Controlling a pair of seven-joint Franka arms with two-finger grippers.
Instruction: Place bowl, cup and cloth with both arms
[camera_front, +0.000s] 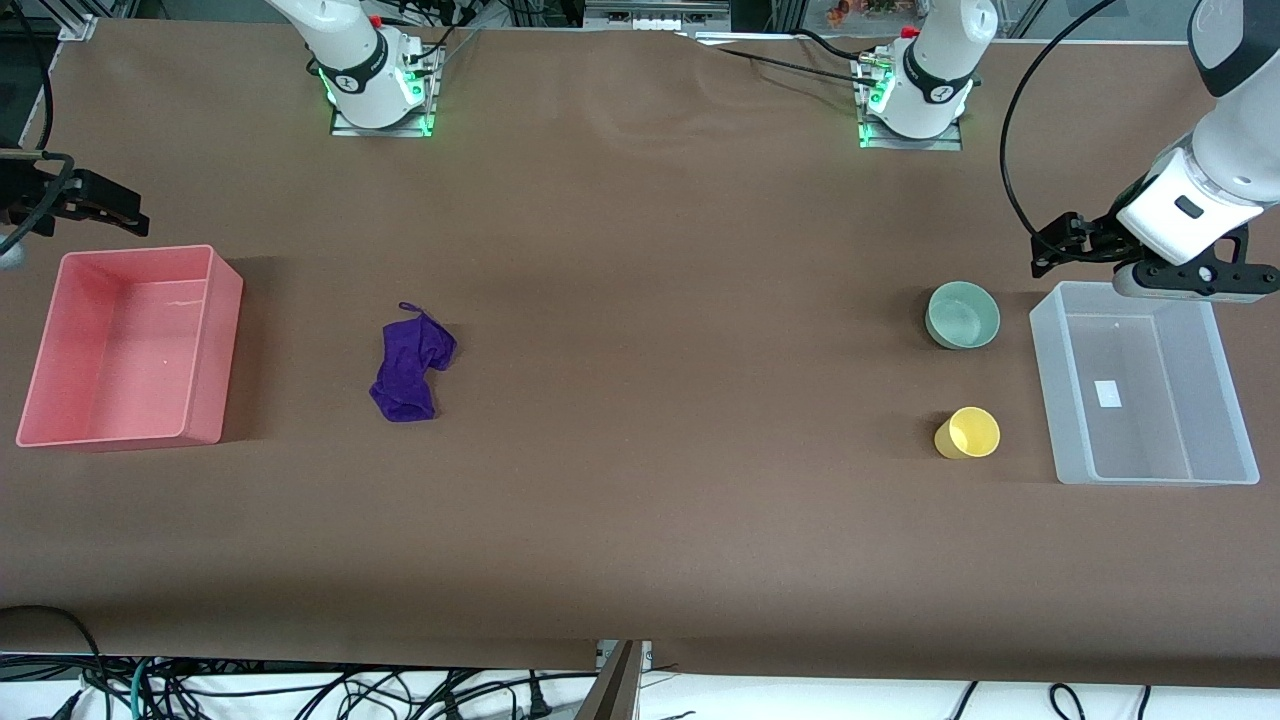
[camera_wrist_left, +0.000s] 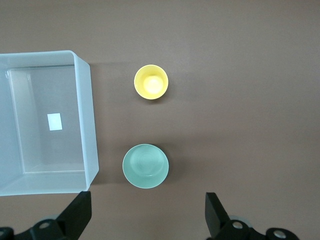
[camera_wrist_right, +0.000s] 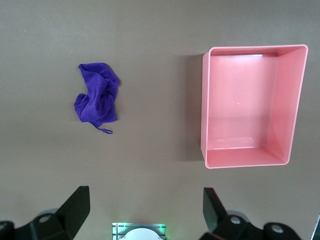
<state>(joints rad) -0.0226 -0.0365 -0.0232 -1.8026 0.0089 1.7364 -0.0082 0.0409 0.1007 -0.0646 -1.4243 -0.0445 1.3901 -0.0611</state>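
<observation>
Front view: the left gripper (camera_front: 1050, 250) is hanging w/ fingers spread wide, holding nothing, over the table just beside the clear plastic bin (camera_front: 1228, 395) at the left arm's end. The small pale mint-green round bowl (camera_front: 962, 315) is sitting on the brown table (camera_front: 650, 250) close below that gripper, beside the bin; the small bright yellow handleless cup (camera_front: 967, 433) is sitting nearer the front camera than the bowl, also beside the bin. The right gripper (camera_front: 95, 205) is hanging at the right arm's end, over the table right by the pink plastic bin (camera_front: 225, 330); can't tell from here how its fingers stand. The deep purple fabric cloth (camera_front: 410, 365) w/ a thin loop is lying crumpled well apart from that gripper, beside the pink bin.

Left wrist view: both fingers (camera_wrist_left: 75, 217) are showing far apart, nothing btwn them. Bowl is lying nearly under the gap, cup farther out, clear bin alongside both and empty bar a small white label.

Right wrist view: fingers (camera_wrist_right: 75, 210) are standing wide too, empty. Pink bin is lying empty under one side, cloth off toward the other.

Progress, as I'm judging it: nothing placed yet. Bowl, cup and cloth are all waiting on the table, both bins empty, so all three picks and drops are left. Likely bowl first for the left arm, cloth for the right.
</observation>
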